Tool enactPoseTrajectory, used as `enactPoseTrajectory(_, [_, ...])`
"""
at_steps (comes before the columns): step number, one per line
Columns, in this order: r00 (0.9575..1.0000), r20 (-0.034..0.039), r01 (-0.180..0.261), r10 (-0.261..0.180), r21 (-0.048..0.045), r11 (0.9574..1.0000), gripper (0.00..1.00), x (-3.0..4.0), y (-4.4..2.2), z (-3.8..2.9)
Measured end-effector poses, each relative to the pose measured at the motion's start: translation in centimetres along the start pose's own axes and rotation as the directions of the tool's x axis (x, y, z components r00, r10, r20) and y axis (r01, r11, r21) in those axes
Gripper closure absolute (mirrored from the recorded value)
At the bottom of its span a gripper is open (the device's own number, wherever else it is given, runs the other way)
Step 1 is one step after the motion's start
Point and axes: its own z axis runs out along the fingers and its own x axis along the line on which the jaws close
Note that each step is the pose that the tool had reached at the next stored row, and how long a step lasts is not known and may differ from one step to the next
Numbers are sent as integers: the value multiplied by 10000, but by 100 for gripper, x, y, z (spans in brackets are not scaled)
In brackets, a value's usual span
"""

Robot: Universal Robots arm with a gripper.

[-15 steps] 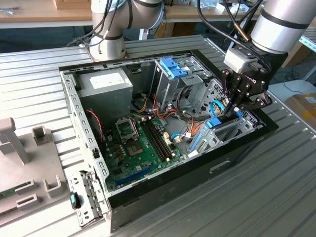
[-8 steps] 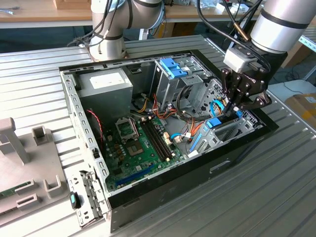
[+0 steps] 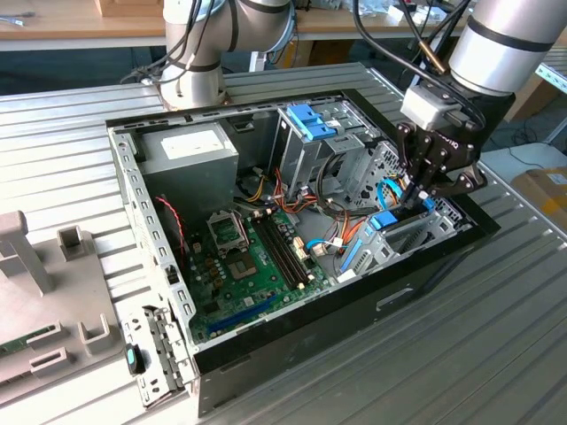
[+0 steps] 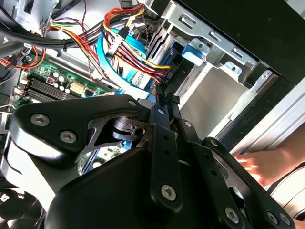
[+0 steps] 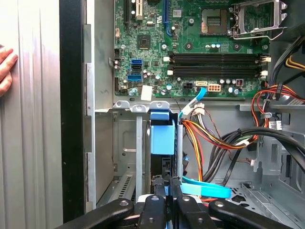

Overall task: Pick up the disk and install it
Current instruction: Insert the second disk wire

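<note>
Gripping disk [image 5: 162, 138], pincer [image 5: 167, 188] closed, drive bay [image 5: 125, 143]

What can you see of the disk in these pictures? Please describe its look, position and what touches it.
The disk stands on its edge in a slot of the grey metal drive bay, beside the green motherboard. Its light-blue plastic carrier faces the first wrist view; a dark body shows below it. The black gripper is closed on its near edge. In the exterior view the disk appears as a blue piece under the fingers, at the case's side on the exterior view's right.
</note>
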Motion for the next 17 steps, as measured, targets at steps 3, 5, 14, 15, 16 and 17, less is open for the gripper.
enactPoseTrajectory(3, [10000,4,0,0,0,10000,84,-1,1,14])
enactPoseTrajectory(5, [10000,-1,0,0,0,10000,84,-1,1,20])
enactPoseTrajectory(14, [10000,-1,0,0,0,10000,84,-5,2,71])
enactPoseTrajectory(15, [10000,-2,0,0,0,10000,84,-5,2,71])
enactPoseTrajectory(16, [10000,1,0,0,0,10000,84,-5,2,72])
enactPoseTrajectory(17, [10000,1,0,0,0,10000,84,-5,2,73])
